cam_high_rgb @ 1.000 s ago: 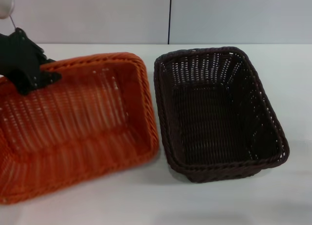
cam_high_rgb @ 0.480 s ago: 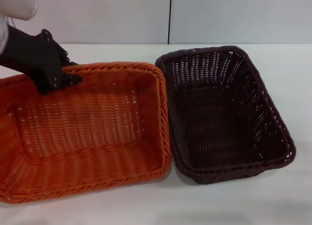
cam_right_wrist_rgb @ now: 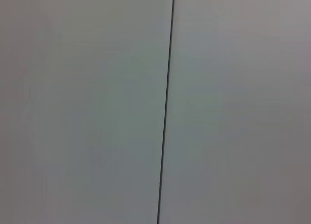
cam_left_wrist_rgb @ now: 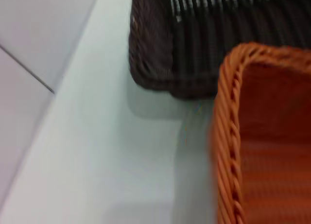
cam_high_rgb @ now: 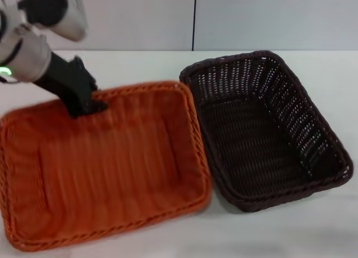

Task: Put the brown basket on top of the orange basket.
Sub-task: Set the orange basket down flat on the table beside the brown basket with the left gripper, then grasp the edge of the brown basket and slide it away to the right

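The orange basket (cam_high_rgb: 106,168) lies open side up on the left of the white table (cam_high_rgb: 140,65). My left gripper (cam_high_rgb: 85,104) is shut on its far rim. The brown basket (cam_high_rgb: 263,135) lies open side up on the right, its long side touching the orange basket's right rim. The left wrist view shows the orange basket's braided rim (cam_left_wrist_rgb: 227,136) and a corner of the brown basket (cam_left_wrist_rgb: 160,49) right behind it. My right gripper is out of view; its wrist view shows only wall.
A pale wall with a dark vertical seam (cam_high_rgb: 195,20) stands behind the table. Bare table shows in front of both baskets (cam_high_rgb: 268,235) and behind them.
My left gripper has moved right and down with the orange basket. The basket has gone from tilted to nearly flat, and the brown basket has been pushed right and turned slightly.
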Robot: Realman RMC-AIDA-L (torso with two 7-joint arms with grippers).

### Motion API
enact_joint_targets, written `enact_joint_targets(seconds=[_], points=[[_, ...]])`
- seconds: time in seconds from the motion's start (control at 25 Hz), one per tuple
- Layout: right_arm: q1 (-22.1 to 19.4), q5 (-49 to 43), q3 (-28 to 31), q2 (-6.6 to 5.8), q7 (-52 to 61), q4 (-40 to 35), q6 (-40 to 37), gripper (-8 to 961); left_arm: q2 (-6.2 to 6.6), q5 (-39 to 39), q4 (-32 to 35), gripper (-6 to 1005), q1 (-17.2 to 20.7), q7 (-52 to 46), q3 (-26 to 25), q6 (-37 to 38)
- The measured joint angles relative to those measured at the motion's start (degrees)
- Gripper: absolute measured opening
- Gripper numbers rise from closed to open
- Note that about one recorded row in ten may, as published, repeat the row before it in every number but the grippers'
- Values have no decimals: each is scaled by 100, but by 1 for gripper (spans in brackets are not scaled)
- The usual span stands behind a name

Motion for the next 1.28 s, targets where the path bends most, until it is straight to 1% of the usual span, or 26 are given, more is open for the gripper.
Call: enact_joint_targets(seconds=[0.12, 0.24, 0.36, 0.4, 0.52, 0.6, 0.64, 0.68, 0.72, 0.76, 0.84, 0.88, 0.92, 0.96, 1.0, 1.04, 1.08, 1.12, 1.16, 1.2, 1.24, 1.28], points=[[8, 0, 0, -7, -1, 9, -17, 716, -60, 127, 90, 220, 19, -5, 144, 450], [6, 0, 0, -8, -1, 14, -37, 716, -77, 154, 90, 227, 61, -127, 330, 813], [-9, 0, -1, -8, -1, 32, -41, 716, -81, 147, 37, 235, 73, -181, 395, 904], [-14, 0, 0, -8, -1, 36, -41, 716, -92, 111, -73, 237, 111, -201, 507, 967], [-34, 0, 0, -5, -5, 41, -33, 716, -101, 106, -199, 354, 187, -257, 671, 1031], [-40, 0, 0, -4, -5, 41, -27, 716, -101, 106, -199, 433, 187, -257, 671, 1031], [-42, 0, 0, -1, -5, 41, -13, 716, -107, 105, -447, 472, 325, -371, 870, 1184], [-46, 0, 1, 2, -5, 35, 12, 716, -127, 44, -1214, 540, 794, -805, 1188, 1815], [-50, 0, 3, 7, -5, 21, 40, 716, -127, 44, -1214, 607, 794, -805, 1188, 1815], [-55, 0, 11, 10, -5, -15, 86, 716, -139, -28, -1669, 675, 1187, -1199, 1357, 2443], [-63, -1, 25, 14, -5, -109, 179, 716, -139, -28, -1669, 717, 1187, -1199, 1357, 2443], [-65, -1, 27, 10, -5, -262, 320, 716, -130, -122, -2365, 738, 2348, -2375, 1922, 4530], [-65, -1, 27, 10, -5, -262, 320, 716, -113, -129, -2455, 759, 3209, -3134, 2421, 6222], [-55, -4, 30, 1, -5, -361, 394, 716, -113, -129, -2455, 780, 3209, -3134, 2421, 6222], [-36, -13, 31, -15, -5, -467, 433, 716, -109, -147, -2417, 801, 3608, -3464, 2689, 7171], [5, -26, 34, -37, -5, -604, 458, 716, -109, -175, -2087, 801, 4283, -4022, 3168, 8782], [72, -41, 35, -84, -4, -789, 447, 716, -109, -181, -1827, 801, 4540, -4323, 3387, 9613], [126, -54, 30, -137, -1, -959, 377, 716, -109, -181, -1827, 801, 4540, -4323, 3387, 9613], [184, -70, 28, -198, 3, -1127, 296, 716, -108, -187, -1302, 801, 4824, -4809, 3708, 10906], [221, -119, 24, -280, 4, -1374, 94, 716, -108, -187, -1302, 801, 4824, -4809, 3708, 10906], [260, -215, 33, -402, 7, -1736, -248, 716, -107, -187, -964, 801, 4990, -5056, 3853, 11624], [275, -328, 49, -499, 9, -2068, -622, 716, -112, -227, 157, 801, 5128, -5521, 4116, 13643]])
